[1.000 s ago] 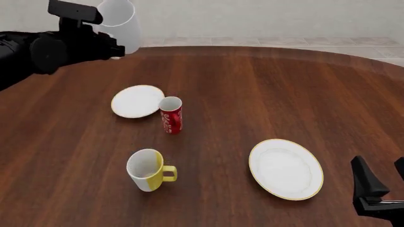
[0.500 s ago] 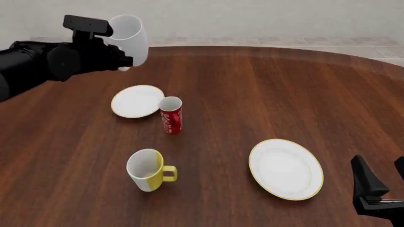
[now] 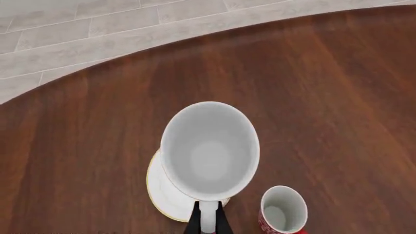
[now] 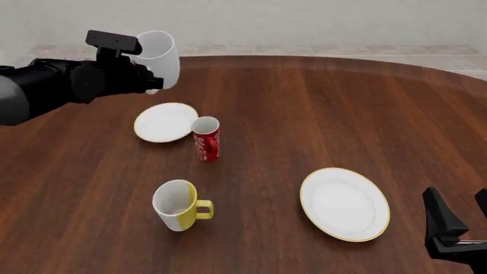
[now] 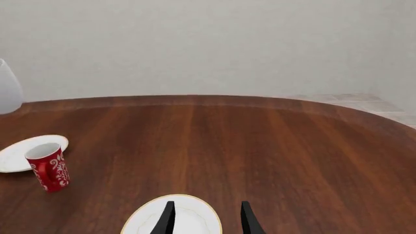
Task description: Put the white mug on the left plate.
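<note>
Left wrist view: the white mug (image 3: 209, 151) fills the centre, mouth toward the camera, its handle pinched between the dark fingers (image 3: 193, 225) of the left gripper (image 3: 206, 223) at the frame's lower edge. Behind the mug a crescent of the left plate (image 3: 161, 194) shows, so the mug hangs above it, not touching. A red cup (image 3: 282, 212) stands just beside the plate on the brown table (image 3: 338, 97).

Front view: the left gripper (image 4: 149, 73) holds the white mug (image 4: 159, 56) in the air, beyond and above the left plate (image 4: 163, 121). Against the frames half a second and one second back, mug and arm have come lower and further right, nearer the plate; the mug's mouth now tips toward the camera. The left arm reaches in from the left edge, roughly level, wrist camera on top. The yellow-handled mug (image 4: 178, 204), red cup (image 4: 206, 138) and larger plate (image 4: 345, 204) are unmoved. The right gripper (image 4: 459, 214) sits at the lower right corner, unchanged.

Right wrist view: the right gripper (image 5: 205, 218) has its fingers spread apart and empty, above the larger plate (image 5: 171, 219). The white mug (image 5: 9, 88) shows only as a sliver at the edge, above the left plate (image 5: 26, 151).
</note>
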Robot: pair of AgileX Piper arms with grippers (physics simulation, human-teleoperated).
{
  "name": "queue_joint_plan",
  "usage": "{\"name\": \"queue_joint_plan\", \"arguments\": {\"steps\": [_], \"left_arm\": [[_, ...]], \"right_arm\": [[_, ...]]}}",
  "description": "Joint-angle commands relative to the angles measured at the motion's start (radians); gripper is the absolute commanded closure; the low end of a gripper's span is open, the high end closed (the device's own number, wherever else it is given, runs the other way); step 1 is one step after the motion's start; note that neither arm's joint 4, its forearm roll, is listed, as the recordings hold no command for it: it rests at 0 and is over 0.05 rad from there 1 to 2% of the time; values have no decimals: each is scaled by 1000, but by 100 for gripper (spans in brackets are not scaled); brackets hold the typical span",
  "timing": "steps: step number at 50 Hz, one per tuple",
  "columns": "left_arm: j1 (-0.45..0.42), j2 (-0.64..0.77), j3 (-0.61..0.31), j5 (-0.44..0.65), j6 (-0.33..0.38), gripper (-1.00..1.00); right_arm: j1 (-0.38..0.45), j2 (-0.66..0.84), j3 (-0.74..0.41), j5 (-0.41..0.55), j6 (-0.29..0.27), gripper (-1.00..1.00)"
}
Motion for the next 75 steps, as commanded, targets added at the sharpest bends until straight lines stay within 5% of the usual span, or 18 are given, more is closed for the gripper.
{"name": "queue_joint_plan", "arguments": {"steps": [1, 35, 75], "left_arm": [[38, 23, 0, -22, 9, 100], [27, 82, 66, -85, 22, 100], [45, 176, 9, -88, 4, 100]], "right_arm": [[1, 0, -3, 4, 0, -100], [-1, 3, 9, -12, 3, -100], [-1, 8, 8, -16, 5, -100]]}}
